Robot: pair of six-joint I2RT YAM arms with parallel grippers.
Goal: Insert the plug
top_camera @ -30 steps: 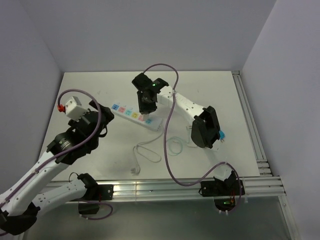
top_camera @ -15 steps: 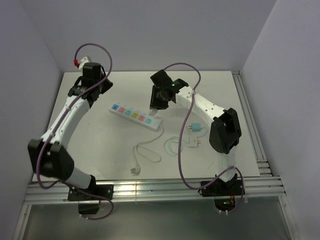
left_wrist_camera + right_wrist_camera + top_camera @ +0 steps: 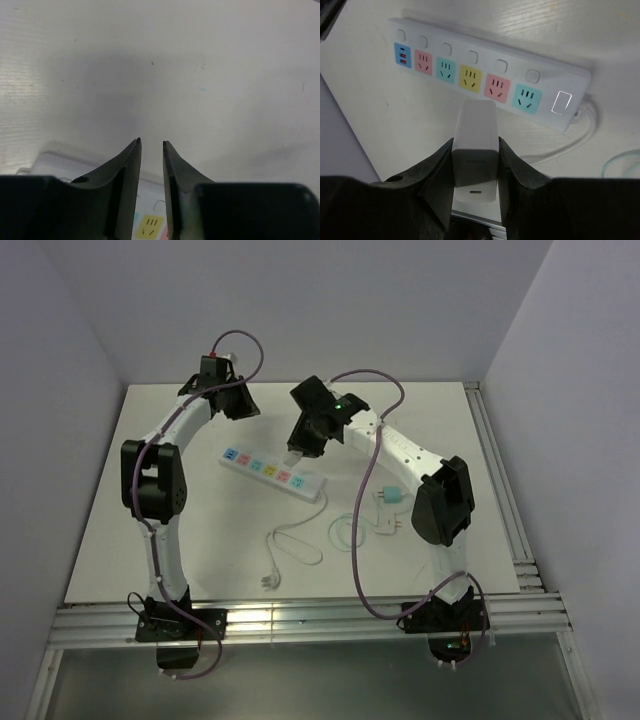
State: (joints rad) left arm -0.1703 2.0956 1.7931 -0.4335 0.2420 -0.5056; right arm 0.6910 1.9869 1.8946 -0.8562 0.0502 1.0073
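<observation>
The long white power strip [image 3: 272,472] with its row of coloured sockets lies slanted a little left of the middle of the white table [image 3: 450,440] in the top view. Its white cord [image 3: 290,540] loops toward the lower centre of the frame.

The right gripper [image 3: 297,447] hangs just above and to the right of the strip's middle. Its fingers [image 3: 437,167] are clamped on either side of a white rectangular plug block [image 3: 476,150]. In the right wrist view the block sits in the lower centre. Its far end points at the strip [image 3: 490,62], just below the yellow and pink sockets, and it is not seated in any socket.

The left gripper [image 3: 240,405] is in the upper left of the top view, near the far edge of the table and apart from the strip's left end. In the left wrist view its fingers [image 3: 127,165] stand with a narrow gap between them and nothing in it. One end of the strip [image 3: 60,156] shows under them at the bottom of the frame.

Right of centre in the top view lie a small teal adapter [image 3: 392,495] and a small white plug [image 3: 386,526], with a thin pale cable coil [image 3: 345,530] beside them.
</observation>
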